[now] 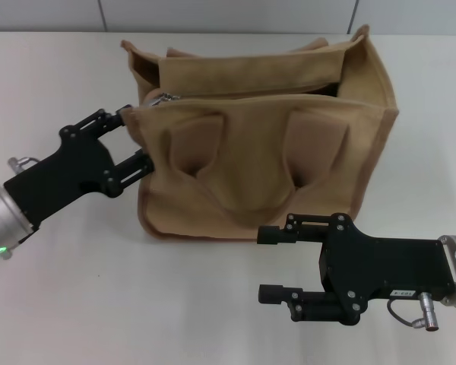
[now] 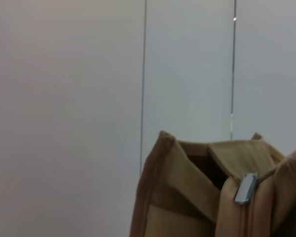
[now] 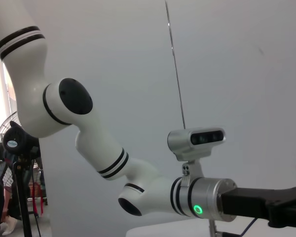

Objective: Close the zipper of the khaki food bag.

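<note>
The left gripper (image 1: 137, 137) holds its jaws open at the left end of the khaki food bag (image 1: 266, 144), just below the zipper (image 1: 243, 94) pull. Too loose a pinch could let canvas slip. The right gripper (image 1: 270, 262) idles, jaws released, above the tabletop (image 1: 76, 289).

Both grippers, the left gripper (image 1: 137, 137) and the right gripper (image 1: 272, 263), are matte black with slim parallel fingers, linkage bars and small screws. Each joins a silver cylindrical wrist; the left wrist bears a green light. The left arm (image 3: 89, 148) is white with black bands and black joint caps, carrying a silver camera (image 3: 196, 140).
</note>
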